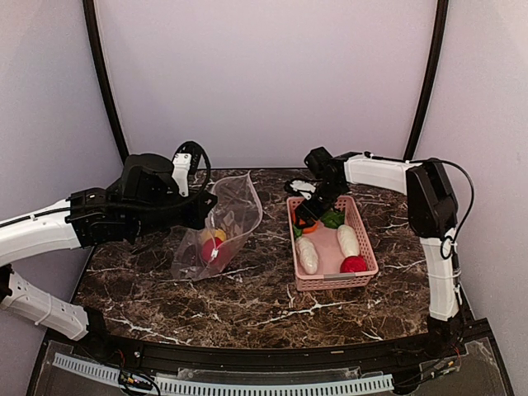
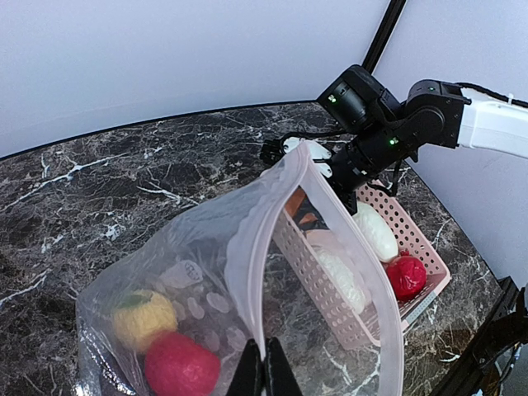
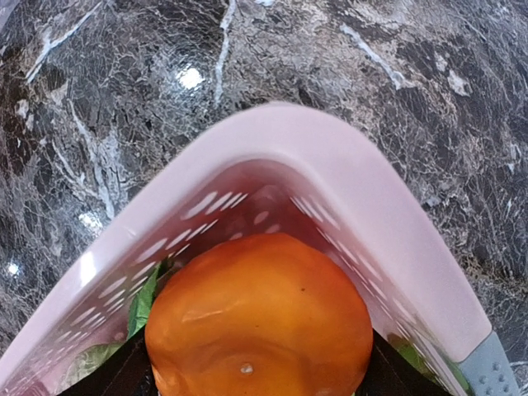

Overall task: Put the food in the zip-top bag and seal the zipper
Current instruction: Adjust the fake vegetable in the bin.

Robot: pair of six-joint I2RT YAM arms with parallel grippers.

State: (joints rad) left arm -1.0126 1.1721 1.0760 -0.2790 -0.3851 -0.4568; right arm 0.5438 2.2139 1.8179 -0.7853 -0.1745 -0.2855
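The clear zip-top bag (image 1: 233,216) stands open on the table, its white zipper strip (image 2: 247,247) curving round the mouth. My left gripper (image 2: 264,373) is shut on the mouth edge and holds it up. A yellow ball (image 2: 144,318) and a red ball (image 2: 183,365) lie inside the bag. My right gripper (image 1: 308,216) reaches into the far left corner of the pink basket (image 1: 330,281), its black fingers (image 3: 386,373) closed on either side of an orange ball (image 3: 260,322). Two white radishes (image 1: 307,254) and a red ball (image 1: 354,264) lie in the basket.
Green leaves (image 1: 332,219) lie in the basket beside the right gripper. The basket sits just right of the bag's mouth. The marble table's back edge meets the pale wall behind both. The left arm (image 1: 107,216) stretches across the left side.
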